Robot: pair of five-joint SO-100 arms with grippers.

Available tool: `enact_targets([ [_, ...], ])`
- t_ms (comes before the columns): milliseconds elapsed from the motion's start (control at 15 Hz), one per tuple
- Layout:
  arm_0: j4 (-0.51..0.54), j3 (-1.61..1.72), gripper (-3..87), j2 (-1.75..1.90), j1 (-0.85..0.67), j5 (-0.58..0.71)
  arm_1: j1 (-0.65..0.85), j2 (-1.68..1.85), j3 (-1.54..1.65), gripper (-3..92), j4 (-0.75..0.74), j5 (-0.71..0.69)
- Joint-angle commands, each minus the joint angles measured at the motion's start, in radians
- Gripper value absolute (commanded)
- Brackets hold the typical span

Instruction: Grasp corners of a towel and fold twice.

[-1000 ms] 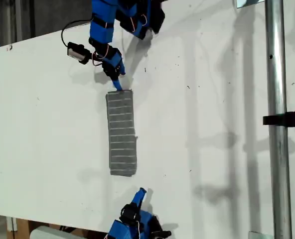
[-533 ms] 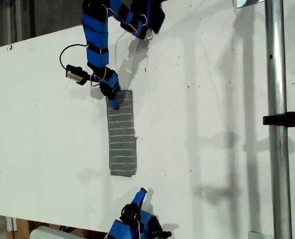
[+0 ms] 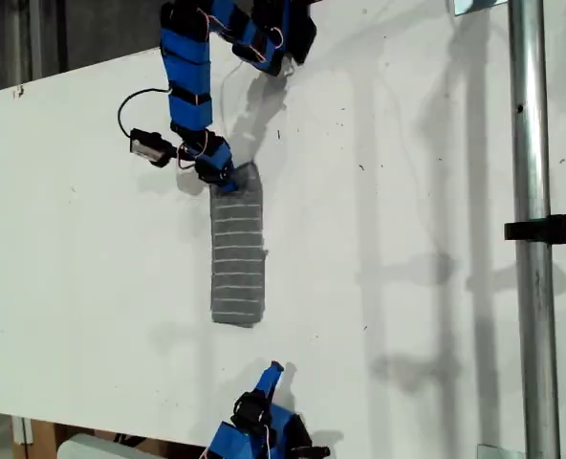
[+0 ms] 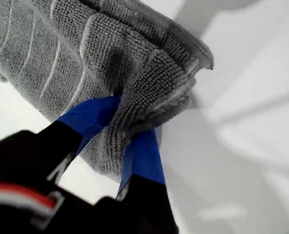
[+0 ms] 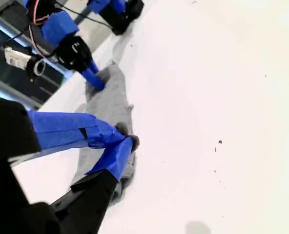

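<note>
The dark grey striped soft cloth towel (image 3: 238,251) lay as a long narrow folded strip on the white flat table (image 3: 407,239), running from the arm at the top of the exterior view toward the arm at the bottom. My first gripper (image 4: 119,127) had its blue-taped jaws pinched on a bunched corner (image 4: 159,92) of the towel — the end nearest the top of the exterior view. My second gripper (image 5: 117,141) hung off the towel's other end, apart from the cloth; its blue tips looked closed together, empty, though the angle was poor.
</note>
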Motion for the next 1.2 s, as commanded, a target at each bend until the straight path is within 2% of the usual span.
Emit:
enact_targets([
  [0,-0.009,-0.012,-2.6,0.006,0.011,0.000,0.018,0.319,0.071,-0.2,0.262,0.003],
  [200,-0.011,-0.009,-2.6,0.006,0.008,0.009,-0.031,0.723,0.110,-0.2,0.627,0.063],
  [267,-0.012,-0.008,-2.6,0.006,0.008,0.011,-0.069,0.822,0.101,-0.2,0.713,0.097],
  [333,-0.012,-0.008,-2.6,0.006,0.009,0.012,-0.106,0.891,0.089,-0.2,0.739,0.118],
  [400,-0.014,-0.005,-2.6,0.006,0.011,0.014,-0.147,0.891,0.091,-0.2,0.627,0.112],
  [467,-0.018,-0.002,-2.6,0.006,0.006,0.020,-0.187,0.787,0.080,-0.2,0.466,0.094],
  [600,-0.018,-0.002,-2.6,0.006,0.009,0.021,-0.227,0.520,-0.029,-0.2,0.236,0.057],
  [800,-0.021,0.006,-2.6,0.006,0.011,0.020,-0.227,0.264,-0.216,-0.2,0.083,0.017],
  [1000,-0.025,0.005,-2.6,0.006,0.014,0.023,-0.215,0.115,-0.268,-0.2,-0.092,0.005],
  [1067,-0.023,0.005,-2.6,0.006,0.014,0.023,-0.212,0.087,-0.273,8.1,-0.149,0.008],
  [1133,-0.023,0.005,-2.6,0.006,0.014,0.023,-0.212,0.087,-0.267,12.5,-0.229,0.005],
])
